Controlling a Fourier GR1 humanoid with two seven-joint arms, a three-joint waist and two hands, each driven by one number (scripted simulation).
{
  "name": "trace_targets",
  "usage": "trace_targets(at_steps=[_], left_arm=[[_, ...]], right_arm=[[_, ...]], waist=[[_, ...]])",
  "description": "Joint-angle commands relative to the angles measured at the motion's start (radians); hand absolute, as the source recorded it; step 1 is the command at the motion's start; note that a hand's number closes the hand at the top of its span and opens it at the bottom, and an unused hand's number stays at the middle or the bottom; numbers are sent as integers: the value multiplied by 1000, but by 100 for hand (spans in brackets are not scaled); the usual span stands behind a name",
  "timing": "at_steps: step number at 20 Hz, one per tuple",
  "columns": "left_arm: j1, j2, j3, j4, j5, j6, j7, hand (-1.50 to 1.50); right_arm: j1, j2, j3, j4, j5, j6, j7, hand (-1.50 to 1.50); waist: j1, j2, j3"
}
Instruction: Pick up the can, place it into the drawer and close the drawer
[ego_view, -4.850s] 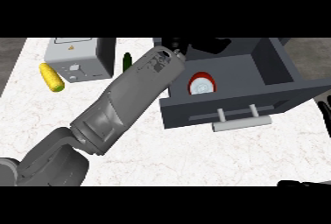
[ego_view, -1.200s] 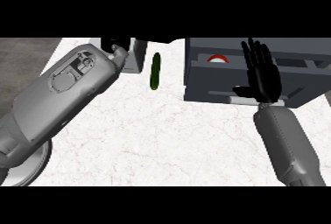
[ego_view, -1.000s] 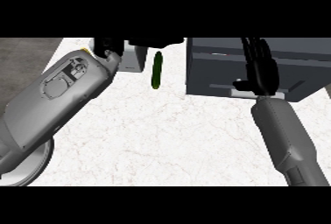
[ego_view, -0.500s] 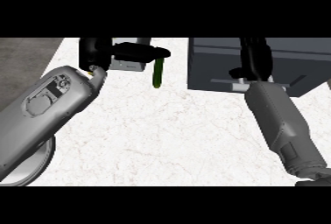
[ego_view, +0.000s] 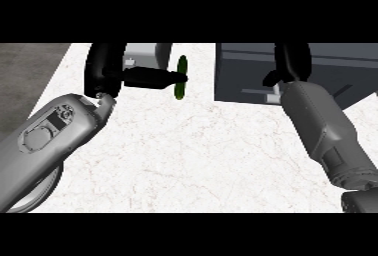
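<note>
The dark grey drawer unit (ego_view: 244, 70) stands at the upper right with its front pushed flush; a pale handle (ego_view: 260, 93) shows on the front. No can shows anywhere; the drawer's inside is hidden. My right hand (ego_view: 292, 61) rests against the drawer front over part of the handle, fingers straight and pointing away from me, open. My left hand (ego_view: 105, 70) hangs at the upper left above the white counter (ego_view: 192, 155), its fingers (ego_view: 151, 78) stretched out to the right, holding nothing.
A slim green vegetable (ego_view: 181, 76) lies on the counter between my left hand's fingers and the drawer unit. A light grey appliance (ego_view: 144, 52) sits behind my left hand. My two bulky grey forearms fill the lower left and right.
The drawer, open with the red-topped can visible inside, has been pushed shut by my right hand, hiding the can. My left arm has drawn back to the left.
</note>
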Motion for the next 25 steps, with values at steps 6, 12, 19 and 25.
trace_targets(at_steps=[6,12,19,25], left_arm=[[82,24,23,-61,-11,-2,-24,-150],[89,17,40,-30,-22,-3,-40,-150],[153,50,42,-117,-23,-6,-24,-150],[197,40,76,-95,-42,-23,-52,-150]], right_arm=[[-82,38,-131,-4,-164,21,-169,-150],[-103,111,-242,-32,-307,65,-284,-150],[-134,127,-399,-45,-494,188,-344,-150],[-154,78,-436,-35,-557,301,-400,-150]], waist=[[23,6,4],[-10,5,4],[-13,-15,2],[-44,-10,0]])
